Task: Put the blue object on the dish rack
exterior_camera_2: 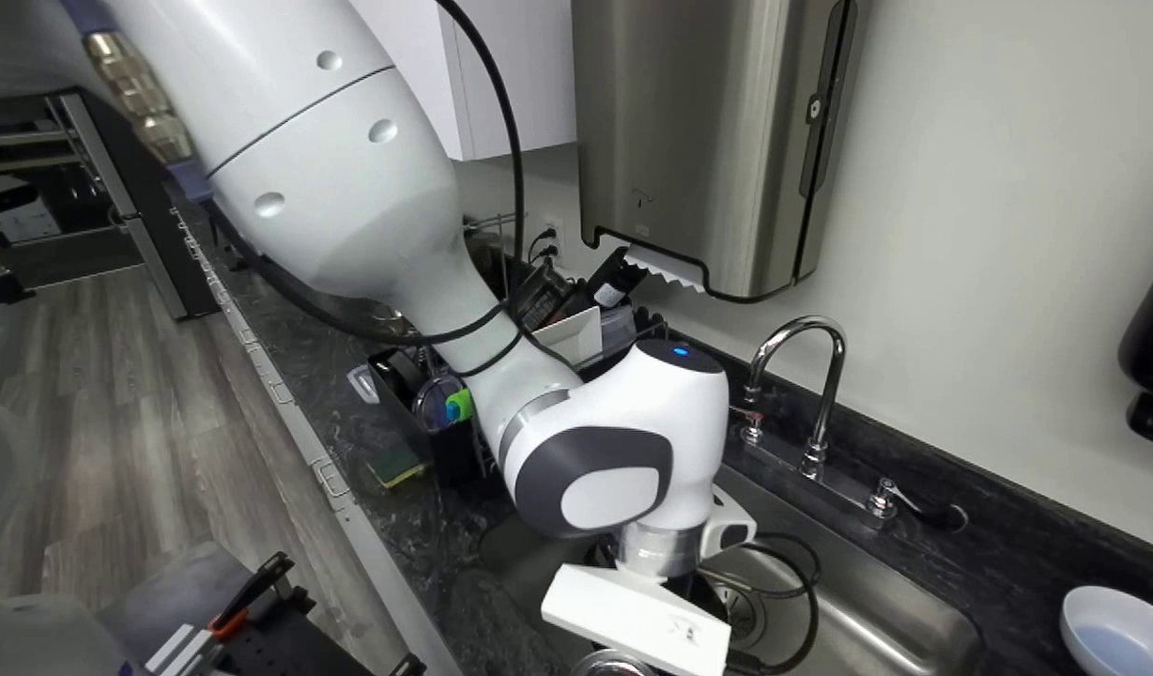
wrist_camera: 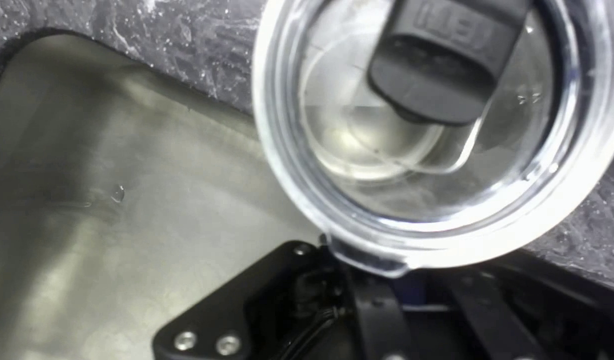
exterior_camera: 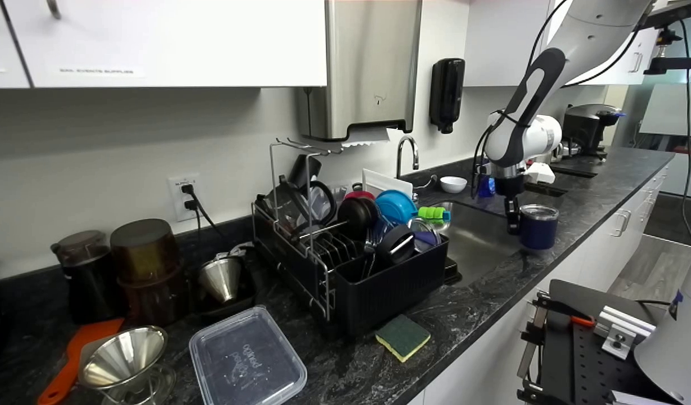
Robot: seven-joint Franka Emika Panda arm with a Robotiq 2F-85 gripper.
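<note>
The claw [exterior_camera: 513, 225] has the mug [exterior_camera: 539, 229], closed snugly at its side, and there it is, dark blue and upright, beside the sink [exterior_camera: 475, 239] and near the front edge of the tabletop [exterior_camera: 480, 304]; whether the base touches down, I can't tell; the wrist view peers right onto a clear lid [wrist_camera: 432, 145]; well apart, at the sink's opposite end, stands the rack [exterior_camera: 393, 289], crammed with dishes [exterior_camera: 357, 218]; a sponge [exterior_camera: 403, 336] lies just beside it, toward the front edge; a white bowl [exterior_camera: 453, 184] sits near the back edge!
</note>
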